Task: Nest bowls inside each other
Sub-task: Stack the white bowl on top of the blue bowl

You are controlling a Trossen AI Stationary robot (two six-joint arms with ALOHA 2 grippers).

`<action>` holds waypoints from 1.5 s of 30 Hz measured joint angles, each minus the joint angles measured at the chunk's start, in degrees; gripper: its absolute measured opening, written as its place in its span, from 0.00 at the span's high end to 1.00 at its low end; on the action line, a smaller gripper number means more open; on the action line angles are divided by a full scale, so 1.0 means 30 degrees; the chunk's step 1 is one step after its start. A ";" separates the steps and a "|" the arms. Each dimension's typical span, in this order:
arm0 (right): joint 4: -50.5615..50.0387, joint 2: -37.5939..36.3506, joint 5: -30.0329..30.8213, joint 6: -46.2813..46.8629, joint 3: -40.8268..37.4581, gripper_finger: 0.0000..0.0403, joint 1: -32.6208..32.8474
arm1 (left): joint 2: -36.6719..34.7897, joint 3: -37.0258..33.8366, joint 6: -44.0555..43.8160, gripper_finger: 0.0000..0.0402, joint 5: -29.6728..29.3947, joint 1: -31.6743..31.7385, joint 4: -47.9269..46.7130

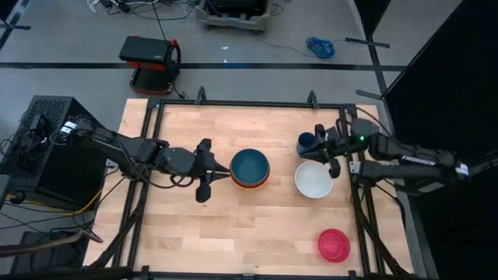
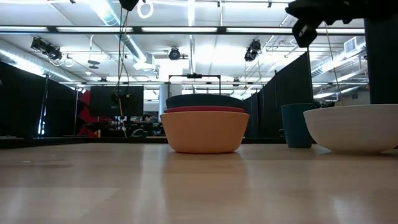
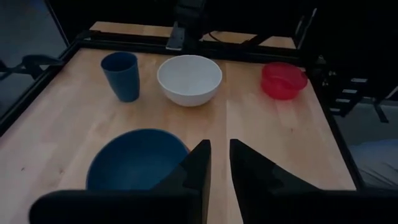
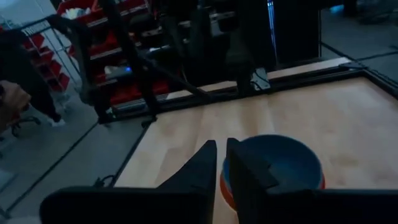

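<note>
we're abt halfway: teal bowl (image 1: 250, 166) sits in the red-orange bowl (image 2: 203, 109), that in the orange bowl (image 2: 204, 131), mid-table. left to nest: white bowl (image 1: 313, 180), pink bowl (image 1: 334, 245), dark blue cup (image 1: 306, 142), apart on the right side. 5 bowls, 3 stacked. left gripper (image 1: 204, 171) beside the stack and right gripper (image 1: 336, 152) over the white bowl's rim, both near closed, empty.

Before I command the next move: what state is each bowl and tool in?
Teal bowl: nested on top of the stack.
Red-orange bowl: nested, rim showing.
Orange bowl: bottom of stack.
White bowl: loose, upright.
Dark blue cup: loose, upright.
Pink bowl: loose.
Left tool: nearly shut, empty.
Right tool: nearly shut, empty.
</note>
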 joint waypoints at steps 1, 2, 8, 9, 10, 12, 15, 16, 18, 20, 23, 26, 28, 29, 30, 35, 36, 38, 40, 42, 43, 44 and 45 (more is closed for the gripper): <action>-0.0379 0.0084 0.0531 0.0173 -0.0001 0.94 0.0514 | 0.0000 0.0001 0.0007 0.88 0.0027 0.0016 -0.0037; -0.0852 0.0154 0.1027 0.0378 -0.0002 0.94 0.0978 | 0.0001 0.0002 0.0012 0.88 0.0056 0.0032 -0.0074; -0.3690 0.0573 0.4001 0.1609 -0.0007 0.94 0.3762 | 0.0004 0.0007 0.0040 0.88 0.0228 0.0125 -0.0294; -0.4163 0.0642 0.4497 0.1814 -0.0008 0.94 0.4226 | 0.0004 0.0008 0.0045 0.88 0.0257 0.0140 -0.0330; -0.4636 0.0712 0.4992 0.2019 -0.0009 0.94 0.4690 | 0.0005 0.0009 0.0049 0.88 0.0285 0.0156 -0.0367; -0.5582 0.0852 0.5984 0.2429 -0.0011 0.94 0.5618 | 0.0006 0.0011 0.0059 0.88 0.0343 0.0187 -0.0441; -0.7002 0.1061 0.7471 0.3045 -0.0014 0.94 0.7011 | 0.0007 0.0014 0.0073 0.88 0.0429 0.0233 -0.0551; -0.7320 0.1098 0.7824 0.3258 -0.0015 0.94 0.7444 | 0.0007 0.0014 0.0086 0.88 0.0453 0.0242 -0.0571; -0.7294 0.1096 0.8062 0.3866 -0.0015 0.94 0.8256 | 0.0007 0.0014 0.0113 0.88 0.0466 0.0242 -0.0571; -0.7132 0.1096 0.8484 0.4522 -0.0015 0.94 0.9063 | 0.0007 0.0014 0.0127 0.88 0.0466 0.0242 -0.0571; -0.7145 0.1320 0.9092 0.5636 -0.0015 0.94 1.0325 | 0.0007 0.0014 0.0133 0.88 0.0466 0.0242 -0.0571; -0.7129 0.1889 0.9818 0.6787 -0.0015 0.94 1.1718 | 0.0007 0.0014 0.0134 0.88 0.0466 0.0242 -0.0576; -0.7158 0.2481 1.0330 0.7511 -0.0015 0.94 1.2602 | 0.0007 0.0014 0.0134 0.88 0.0466 0.0242 -0.0573; -0.7158 0.2782 1.0512 0.7815 -0.0015 0.94 1.2978 | 0.0007 0.0014 0.0134 0.88 0.0466 0.0242 -0.0571; -0.7152 0.3101 1.0736 0.8108 -0.0015 0.94 1.3363 | 0.0007 0.0014 0.0134 0.88 0.0466 0.0242 -0.0570; -0.7798 0.3582 1.0801 0.7867 -0.0015 0.94 1.3358 | 0.0007 0.0014 0.0122 0.87 0.0464 0.0242 -0.0564; -0.7931 0.3670 1.0806 0.7810 -0.0015 0.94 1.3345 | 0.0007 0.0014 0.0120 0.87 0.0463 0.0242 -0.0562; -0.8199 0.3845 1.0818 0.7695 -0.0015 0.94 1.3320 | 0.0007 0.0014 0.0115 0.87 0.0463 0.0242 -0.0559; -0.8467 0.4021 1.0829 0.7580 -0.0015 0.94 1.3294 | 0.0007 0.0014 0.0110 0.87 0.0462 0.0242 -0.0557; -0.8735 0.4196 1.0840 0.7465 -0.0015 0.93 1.3269 | 0.0007 0.0014 0.0106 0.87 0.0461 0.0242 -0.0554; -0.8869 0.4284 1.0846 0.7407 -0.0015 0.93 1.3256 | 0.0007 0.0014 0.0103 0.87 0.0460 0.0242 -0.0552; -0.9003 0.4372 1.0852 0.7349 -0.0015 0.93 1.3243 | 0.0007 0.0014 0.0101 0.87 0.0460 0.0242 -0.0551; -0.9137 0.4459 1.0857 0.7292 -0.0015 0.93 1.3231 | 0.0007 0.0014 0.0099 0.87 0.0459 0.0242 -0.0550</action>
